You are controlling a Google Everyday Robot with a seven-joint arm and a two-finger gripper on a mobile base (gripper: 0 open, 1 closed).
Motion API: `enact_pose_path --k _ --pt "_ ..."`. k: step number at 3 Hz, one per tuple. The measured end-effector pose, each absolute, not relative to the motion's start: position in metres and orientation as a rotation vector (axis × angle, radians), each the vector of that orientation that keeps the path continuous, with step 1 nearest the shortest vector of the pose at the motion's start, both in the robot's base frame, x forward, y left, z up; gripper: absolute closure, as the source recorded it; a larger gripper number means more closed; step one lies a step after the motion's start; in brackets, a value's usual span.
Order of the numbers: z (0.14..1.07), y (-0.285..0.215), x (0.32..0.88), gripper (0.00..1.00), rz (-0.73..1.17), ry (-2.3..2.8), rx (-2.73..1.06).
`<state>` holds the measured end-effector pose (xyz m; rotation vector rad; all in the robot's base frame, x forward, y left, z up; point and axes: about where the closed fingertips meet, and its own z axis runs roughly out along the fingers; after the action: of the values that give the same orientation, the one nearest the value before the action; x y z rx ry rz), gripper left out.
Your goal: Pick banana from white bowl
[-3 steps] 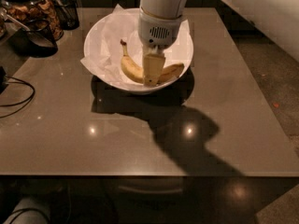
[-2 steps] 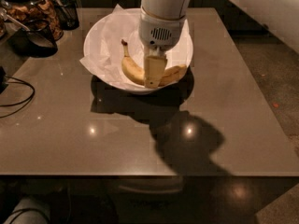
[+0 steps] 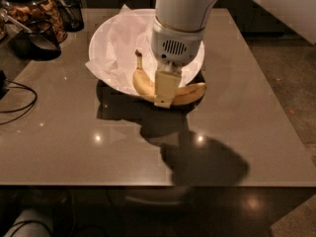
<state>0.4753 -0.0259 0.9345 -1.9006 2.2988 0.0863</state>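
The yellow banana (image 3: 143,84) with its dark stem pointing up-left hangs at the front of the white bowl (image 3: 101,38). Its right end (image 3: 196,90) reaches past the bowl's front rim. My gripper (image 3: 164,94) comes straight down from the white arm and is shut on the banana's middle. One pale finger (image 3: 165,85) crosses in front of the fruit and hides its middle part. The bowl is lined with crumpled white paper (image 3: 121,38).
The bowl stands at the back of a glossy brown table (image 3: 74,147). A glass jar of snacks (image 3: 34,9) and dark cups (image 3: 37,36) stand at the back left. A black cable (image 3: 17,100) lies at the left edge. The table's front edge runs near the bottom.
The gripper and banana have moved level toward the camera; the banana's right end now overlaps the bowl's front rim. The arm's shadow on the table has slid forward.
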Motion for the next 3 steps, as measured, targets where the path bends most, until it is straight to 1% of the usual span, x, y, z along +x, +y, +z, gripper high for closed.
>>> enact_pose_path --k 3 --pt "0.921 -0.038 0.424 1.0 0.16 2.506 -1.671"
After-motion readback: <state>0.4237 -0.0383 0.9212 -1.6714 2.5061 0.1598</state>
